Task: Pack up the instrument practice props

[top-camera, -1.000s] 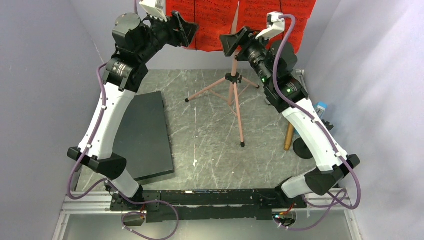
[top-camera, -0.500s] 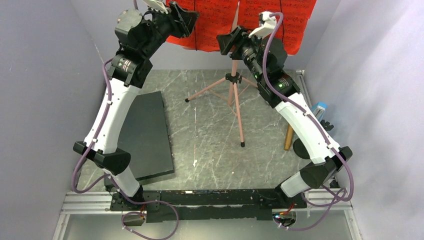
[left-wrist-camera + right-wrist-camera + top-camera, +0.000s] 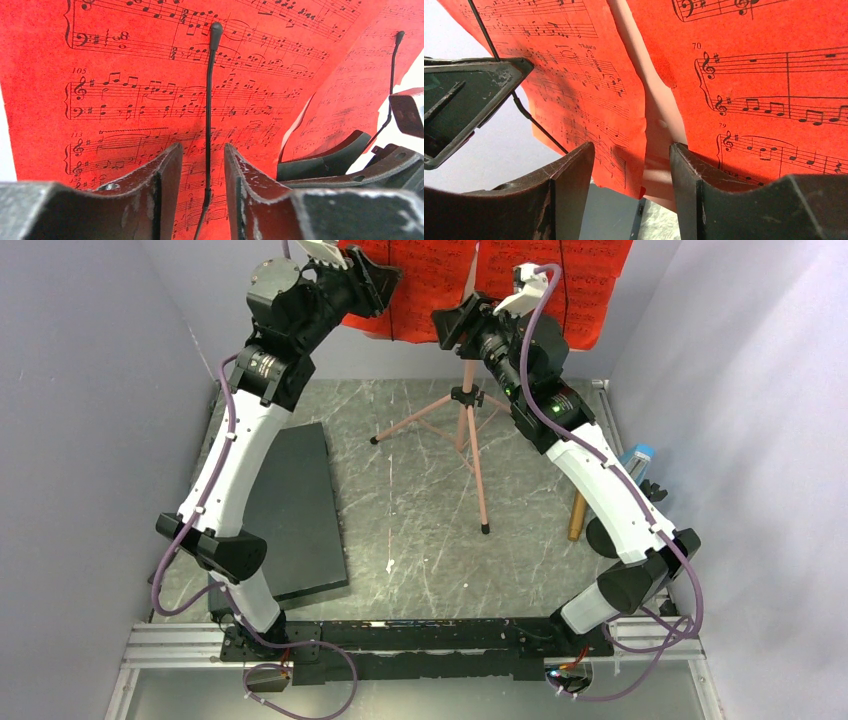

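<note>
The music stand [image 3: 476, 472] stands near the table's [image 3: 420, 540] far edge and carries the red pages [image 3: 125, 75]. The left gripper [image 3: 201, 150], half open, straddles a black wire [image 3: 208, 100] lying against them. The right gripper [image 3: 631, 147], half open, straddles a page edge and holds nothing.

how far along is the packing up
Nothing looks packed: the pink music stand is upright, microphone and blue metronome sit beside the right arm. In hand: left gripper and right gripper, both open, at the red pages. Everything is left to stow.
</note>
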Controlling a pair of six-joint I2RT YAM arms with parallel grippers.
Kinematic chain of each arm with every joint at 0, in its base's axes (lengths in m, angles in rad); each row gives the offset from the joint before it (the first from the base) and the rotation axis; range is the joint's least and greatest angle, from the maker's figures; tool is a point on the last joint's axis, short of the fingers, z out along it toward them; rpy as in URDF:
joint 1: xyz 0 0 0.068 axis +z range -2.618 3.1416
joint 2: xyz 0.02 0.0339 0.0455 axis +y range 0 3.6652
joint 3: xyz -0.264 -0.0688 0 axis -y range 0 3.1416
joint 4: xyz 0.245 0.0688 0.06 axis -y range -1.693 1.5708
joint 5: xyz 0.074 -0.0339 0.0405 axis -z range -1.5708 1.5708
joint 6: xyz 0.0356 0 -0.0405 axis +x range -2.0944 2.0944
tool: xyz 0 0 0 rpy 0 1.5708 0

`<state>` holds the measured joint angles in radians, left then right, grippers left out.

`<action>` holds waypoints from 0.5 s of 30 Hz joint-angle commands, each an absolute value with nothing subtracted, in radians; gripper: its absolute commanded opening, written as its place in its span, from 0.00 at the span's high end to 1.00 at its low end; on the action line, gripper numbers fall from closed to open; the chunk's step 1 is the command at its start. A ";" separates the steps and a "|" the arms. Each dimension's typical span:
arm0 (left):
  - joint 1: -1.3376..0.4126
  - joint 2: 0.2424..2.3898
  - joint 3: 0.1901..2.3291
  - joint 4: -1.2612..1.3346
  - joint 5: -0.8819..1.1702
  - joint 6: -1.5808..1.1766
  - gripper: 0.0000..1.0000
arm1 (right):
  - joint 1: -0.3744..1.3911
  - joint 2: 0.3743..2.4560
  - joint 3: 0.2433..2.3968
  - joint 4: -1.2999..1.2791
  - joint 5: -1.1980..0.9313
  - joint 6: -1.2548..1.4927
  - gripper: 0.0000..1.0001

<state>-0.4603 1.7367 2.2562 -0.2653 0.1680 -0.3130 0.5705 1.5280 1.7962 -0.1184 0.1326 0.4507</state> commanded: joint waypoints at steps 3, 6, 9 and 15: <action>-0.466 1.723 2.264 -0.194 0.197 -0.331 0.67 | 0.573 1.532 1.834 -0.048 0.137 0.459 0.43; -0.467 1.703 2.241 -0.179 0.203 -0.331 0.77 | 0.573 1.535 1.831 -0.039 0.134 0.463 0.47; -0.468 1.686 2.219 -0.166 0.208 -0.336 0.87 | 0.573 1.535 1.824 -0.027 0.133 0.466 0.55; -0.468 1.681 2.201 -0.151 0.233 -0.349 0.97 | 0.571 1.529 1.822 -0.017 0.129 0.461 0.75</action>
<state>-0.4618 1.7267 2.2040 -0.1951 0.1963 -0.3351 0.5705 1.5375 1.7962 -0.0845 0.1295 0.4576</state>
